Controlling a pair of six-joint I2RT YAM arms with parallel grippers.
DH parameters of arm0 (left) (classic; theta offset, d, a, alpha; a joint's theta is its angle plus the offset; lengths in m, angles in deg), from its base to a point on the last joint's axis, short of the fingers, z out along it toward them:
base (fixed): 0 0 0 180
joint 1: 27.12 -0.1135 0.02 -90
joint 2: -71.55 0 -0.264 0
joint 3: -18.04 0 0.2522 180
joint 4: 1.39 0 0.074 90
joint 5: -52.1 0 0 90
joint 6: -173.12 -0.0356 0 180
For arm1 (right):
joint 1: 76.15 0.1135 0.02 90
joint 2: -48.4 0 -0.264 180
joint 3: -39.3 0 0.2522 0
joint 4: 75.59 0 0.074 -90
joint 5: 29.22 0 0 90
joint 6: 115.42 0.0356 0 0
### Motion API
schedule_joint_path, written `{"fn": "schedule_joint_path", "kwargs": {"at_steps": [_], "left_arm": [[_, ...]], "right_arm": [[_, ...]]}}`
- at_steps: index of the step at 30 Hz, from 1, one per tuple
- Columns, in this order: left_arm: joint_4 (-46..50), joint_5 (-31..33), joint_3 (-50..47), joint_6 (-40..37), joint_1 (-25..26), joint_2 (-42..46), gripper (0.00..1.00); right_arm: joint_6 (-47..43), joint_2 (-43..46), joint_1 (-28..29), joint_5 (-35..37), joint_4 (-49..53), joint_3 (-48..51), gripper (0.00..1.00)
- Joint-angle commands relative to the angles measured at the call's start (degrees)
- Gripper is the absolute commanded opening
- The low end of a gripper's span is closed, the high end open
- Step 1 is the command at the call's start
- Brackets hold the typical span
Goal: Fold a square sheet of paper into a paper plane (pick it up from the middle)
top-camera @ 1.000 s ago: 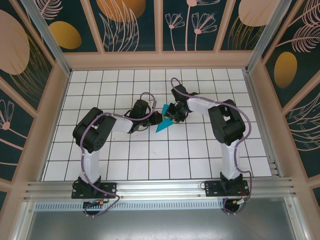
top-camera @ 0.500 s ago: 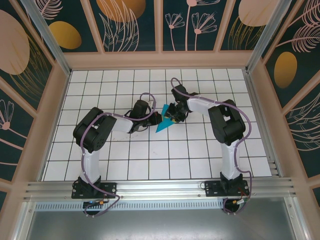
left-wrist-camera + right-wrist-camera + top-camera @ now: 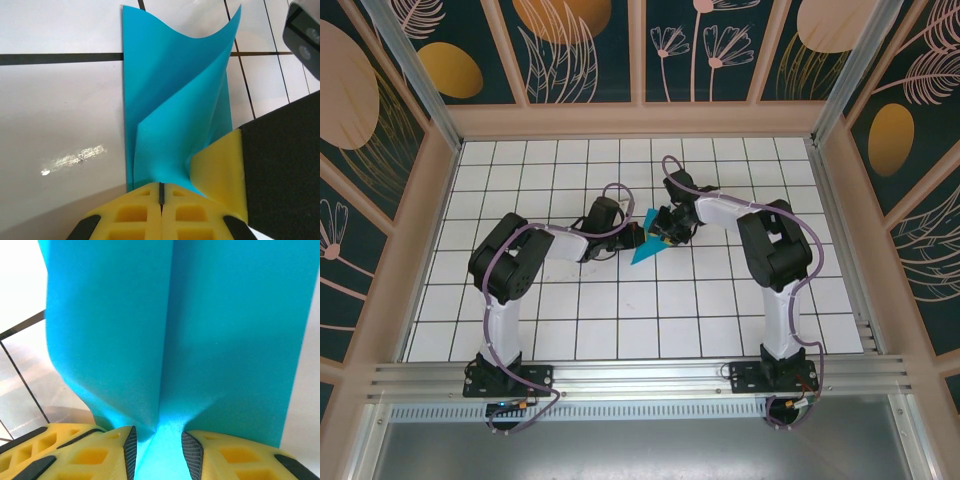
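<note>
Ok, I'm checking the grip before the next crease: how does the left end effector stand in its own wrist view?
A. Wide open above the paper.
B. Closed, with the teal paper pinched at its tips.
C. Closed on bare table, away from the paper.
B: the left end effector has its yellow fingers pressed together, and the folded teal paper runs down into the seam between their tips.

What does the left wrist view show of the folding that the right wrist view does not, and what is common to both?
Left wrist: the left gripper, fingers shut on the square sheet of paper at its near edge, loose layers curling; another yellow finger at its right. Right wrist: the right gripper, fingers apart, a crease running down between them. Both: teal paper over the white gridded table.
</note>
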Motion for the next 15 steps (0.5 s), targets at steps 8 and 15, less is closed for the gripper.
{"fn": "schedule_joint_path", "kwargs": {"at_steps": [8,15], "left_arm": [[10.1,-0.1,1.8,-4.5,-0.4,-2.1,0.0],[10.9,0.6,2.2,-4.4,-0.4,-1.9,0.0]], "right_arm": [[-4.8,6.4,-3.0,-2.0,-7.5,3.4,0.33],[-11.6,6.1,-3.9,-9.8,-13.5,6.0,0.05]]}}
